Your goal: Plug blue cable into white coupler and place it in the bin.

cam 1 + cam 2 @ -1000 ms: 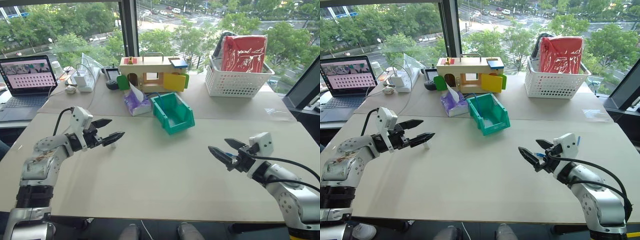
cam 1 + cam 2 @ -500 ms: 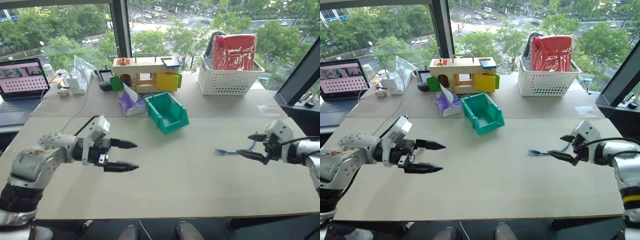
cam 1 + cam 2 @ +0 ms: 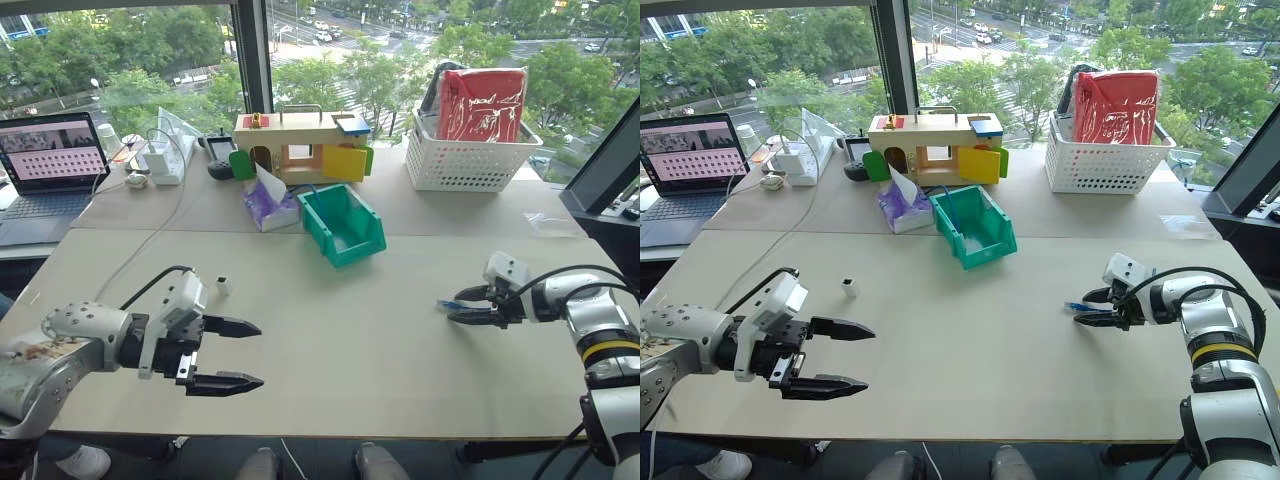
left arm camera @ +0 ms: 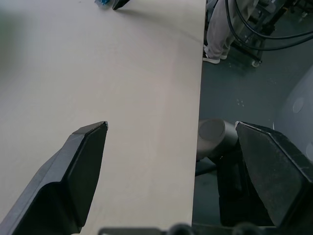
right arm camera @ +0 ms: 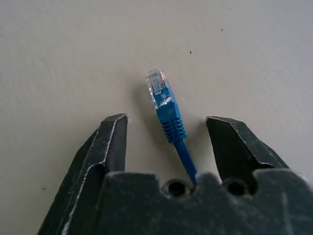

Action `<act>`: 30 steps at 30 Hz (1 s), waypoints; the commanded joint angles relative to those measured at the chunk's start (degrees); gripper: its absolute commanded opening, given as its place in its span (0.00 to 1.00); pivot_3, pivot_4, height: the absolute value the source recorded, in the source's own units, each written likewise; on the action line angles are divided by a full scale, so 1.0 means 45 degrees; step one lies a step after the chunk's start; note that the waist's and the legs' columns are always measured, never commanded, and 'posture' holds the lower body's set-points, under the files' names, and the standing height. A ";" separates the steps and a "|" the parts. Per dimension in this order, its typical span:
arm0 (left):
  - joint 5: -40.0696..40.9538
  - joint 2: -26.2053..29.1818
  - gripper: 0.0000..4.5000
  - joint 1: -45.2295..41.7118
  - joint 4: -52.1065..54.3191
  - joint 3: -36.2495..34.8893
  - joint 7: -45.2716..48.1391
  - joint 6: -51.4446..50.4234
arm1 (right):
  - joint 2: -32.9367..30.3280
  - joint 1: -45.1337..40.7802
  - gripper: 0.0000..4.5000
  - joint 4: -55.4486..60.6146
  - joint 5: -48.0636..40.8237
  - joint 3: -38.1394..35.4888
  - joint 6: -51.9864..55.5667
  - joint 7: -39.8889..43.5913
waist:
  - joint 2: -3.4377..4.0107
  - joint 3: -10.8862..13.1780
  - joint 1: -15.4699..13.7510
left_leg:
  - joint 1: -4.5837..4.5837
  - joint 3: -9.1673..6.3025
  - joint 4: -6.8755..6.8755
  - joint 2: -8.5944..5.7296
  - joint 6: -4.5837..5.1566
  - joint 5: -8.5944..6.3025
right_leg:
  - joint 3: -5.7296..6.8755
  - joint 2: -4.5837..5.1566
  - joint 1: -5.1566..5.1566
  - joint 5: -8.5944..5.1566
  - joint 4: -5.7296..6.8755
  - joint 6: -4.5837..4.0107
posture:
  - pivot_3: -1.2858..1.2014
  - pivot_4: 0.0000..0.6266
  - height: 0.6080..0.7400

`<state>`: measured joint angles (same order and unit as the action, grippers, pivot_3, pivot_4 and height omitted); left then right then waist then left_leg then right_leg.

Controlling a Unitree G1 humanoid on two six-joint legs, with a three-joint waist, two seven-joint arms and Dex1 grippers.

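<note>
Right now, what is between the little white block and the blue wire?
Nothing. In the right eye view, bare table runs from the white coupler to the blue cable, whose plug lies between the right gripper's jaws.

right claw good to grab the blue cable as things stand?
Probably yes. The right claw straddles the blue cable just behind its clear plug, fingers apart on either side and not touching it; the cable lies on bare table, nothing between.
</note>
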<state>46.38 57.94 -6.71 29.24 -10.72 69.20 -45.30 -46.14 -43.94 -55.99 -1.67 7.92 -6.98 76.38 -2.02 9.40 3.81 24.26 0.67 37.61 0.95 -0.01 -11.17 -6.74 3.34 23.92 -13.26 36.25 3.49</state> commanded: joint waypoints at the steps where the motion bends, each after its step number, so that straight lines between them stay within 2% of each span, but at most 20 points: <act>1: 0.0349 -0.0092 1.00 -0.0565 0.0156 -0.0196 -0.0357 -0.0021 | 0.0116 -0.0148 0.31 -0.0256 0.0218 -0.0022 -0.0257 0.0350 | 0.0000 0.0000 0.0026 | 0.0000 -0.0002 0.0002 0.0001 0.0000 0.0000 | 0.0001 -0.0003 -0.0002 0.0000 0.0000 0.0000 | 0.52 0.24 0.92; 5: 0.0166 -0.0520 1.00 -0.1440 -0.0273 0.0289 -0.0785 0.0187 | 0.0039 0.0246 0.01 0.1729 0.0585 0.0464 -0.0503 0.0638 | 0.0001 0.0000 0.0028 | -0.0001 -0.0006 0.0004 -0.0002 0.0000 0.0000 | 0.0002 -0.0004 -0.0003 0.0000 0.0011 0.0000 | 0.52 0.24 0.92; 6: 0.0059 -0.0596 1.00 -0.1594 -0.0365 0.0415 -0.0811 0.0273 | 0.0085 0.0383 0.01 0.2338 0.0526 0.0498 -0.0324 0.0730 | 0.0000 0.0000 0.0025 | 0.0000 -0.0009 0.0004 -0.0003 0.0000 0.0000 | 0.0003 -0.0005 0.0000 0.0000 0.0018 0.0000 | 0.52 0.24 0.92; 9: -0.0395 -0.0841 1.00 -0.2323 -0.0818 0.1231 -0.0686 0.0469 | 0.0325 0.1509 0.01 0.6938 -0.0428 0.0760 0.2684 0.1235 | 0.0000 0.0001 0.0058 | 0.0004 -0.0018 0.0006 -0.0004 -0.0001 -0.0001 | 0.0004 -0.0009 0.0011 0.0000 0.0047 0.0001 | 0.52 0.24 0.92; 13: -0.1900 -0.0739 1.00 -0.2988 -0.1516 0.2745 0.0188 0.1559 | 0.1211 0.2430 0.01 1.1617 -0.0860 0.1556 0.6207 0.0569 | 0.0012 0.0008 0.0043 | 0.0010 -0.0021 0.0028 -0.0005 -0.0007 -0.0004 | -0.0004 -0.0022 0.0059 -0.0005 0.0146 -0.0004 | 0.52 0.24 0.92; 15: -0.2474 -0.0708 1.00 -0.3214 -0.1836 0.3256 0.0542 0.2026 | 0.1696 0.2516 0.01 1.2579 -0.0844 0.1879 0.7211 0.0160 | 0.0012 0.0009 0.0027 | 0.0009 -0.0028 0.0038 -0.0004 -0.0009 -0.0003 | 0.0003 -0.0029 0.0059 -0.0012 0.0162 -0.0008 | 0.52 0.24 0.92; 19: -0.3839 -0.0824 1.00 -0.3768 -0.2427 0.4351 0.1067 0.3136 | 0.2573 0.2174 0.01 1.2657 0.0113 0.2835 0.6685 -0.0900 | 0.0005 0.0012 -0.0127 | 0.0017 -0.0026 0.0052 -0.0012 -0.0013 0.0000 | 0.0007 -0.0021 0.0053 -0.0045 0.0156 0.0048 | 0.52 0.24 0.92; 21: -0.4608 -0.1045 1.00 -0.4001 -0.2609 0.4942 0.1403 0.4100 | 0.2586 0.1999 0.23 1.2423 0.0373 0.3232 0.6477 -0.0818 | 0.0005 0.0013 -0.0186 | 0.0020 -0.0023 0.0055 -0.0017 -0.0014 0.0001 | 0.0009 -0.0016 0.0055 -0.0045 0.0147 0.0048 | 0.52 0.24 0.92; 25: -0.5135 -0.2067 1.00 -0.4606 -0.2778 0.5511 0.1198 0.4672 | 0.2471 0.1595 0.51 1.2143 0.0430 0.3189 0.6412 -0.0906 | 0.0001 0.0015 -0.0312 | 0.0035 -0.0013 0.0055 -0.0019 -0.0013 0.0001 | 0.0009 -0.0009 0.0059 -0.0018 0.0132 0.0004 | 0.52 0.24 0.92; 30: -0.6410 -0.3400 1.00 -0.4714 -0.3808 0.6012 0.0726 0.6567 | 0.1789 0.1735 0.89 1.3488 -0.0856 0.1937 0.7457 -0.0653 | 0.0000 0.0016 -0.0308 | 0.0038 -0.0025 0.0055 -0.0014 -0.0012 0.0000 | 0.0014 -0.0014 0.0060 -0.0014 0.0135 -0.0004 | 0.52 0.24 0.92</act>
<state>19.88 44.84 -27.13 13.58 15.80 73.91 -20.73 -36.03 -35.98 0.14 -2.44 20.86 25.27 72.69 -2.02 9.47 2.42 24.44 0.53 37.86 0.88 -0.06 -11.17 -6.65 3.28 24.18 -13.32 36.85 3.48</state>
